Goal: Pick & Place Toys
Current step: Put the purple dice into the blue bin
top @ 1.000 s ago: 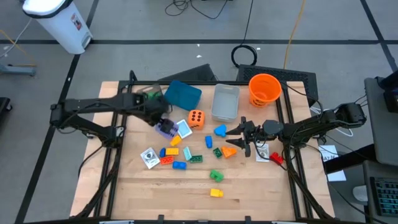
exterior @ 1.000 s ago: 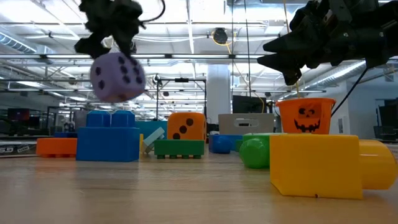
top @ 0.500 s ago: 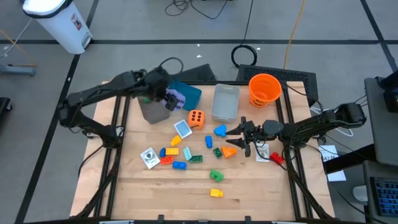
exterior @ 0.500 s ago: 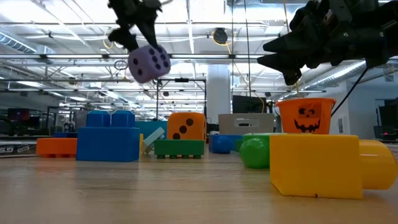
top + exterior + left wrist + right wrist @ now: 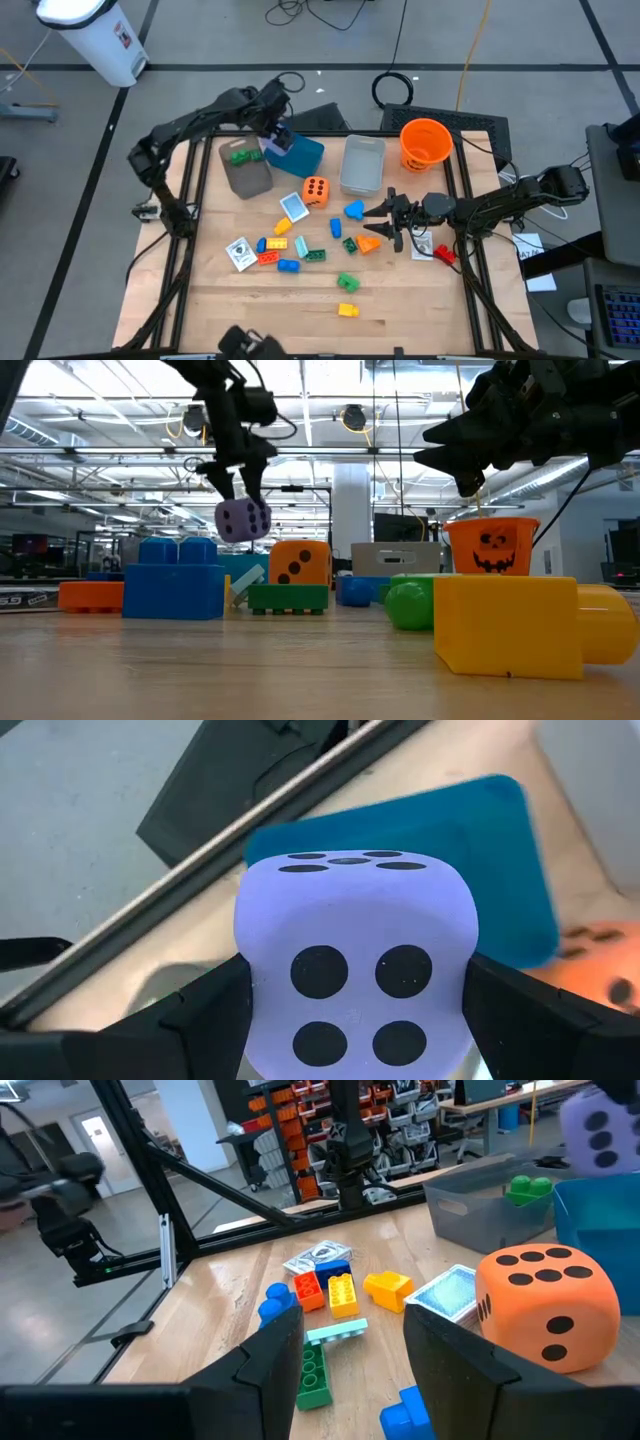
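Observation:
My left gripper (image 5: 276,133) hangs over the teal box (image 5: 303,154) at the far side of the table, shut on the purple spotted die (image 5: 355,960), which also shows in the low view (image 5: 243,520). My right gripper (image 5: 386,222) stands open and level above the table's right part, with nothing between its fingers. The orange die (image 5: 316,190) sits on the table near the middle. Small bricks (image 5: 288,255) and flat cards (image 5: 294,207) lie scattered on the wood. Two green bricks lie in a grey bin (image 5: 250,180). My left gripper pinches the purple die between its two fingers (image 5: 205,1020) by two opposite faces (image 5: 252,975). The fingers slant down onto it from above. The die hangs below them, lifted clear, above the teal box.
A second grey bin (image 5: 362,165) and the orange bucket (image 5: 425,142) stand at the far right. A red brick (image 5: 445,257) and a card lie by the right rail. A yellow brick (image 5: 347,310) and a green piece (image 5: 347,283) lie nearer the front edge.
My left gripper has carried the purple die from over the middle of the table toward the far edge. It now stands above the teal box, still shut on the die. The die has turned about somewhat on the way. The grey bin with the green bricks is uncovered.

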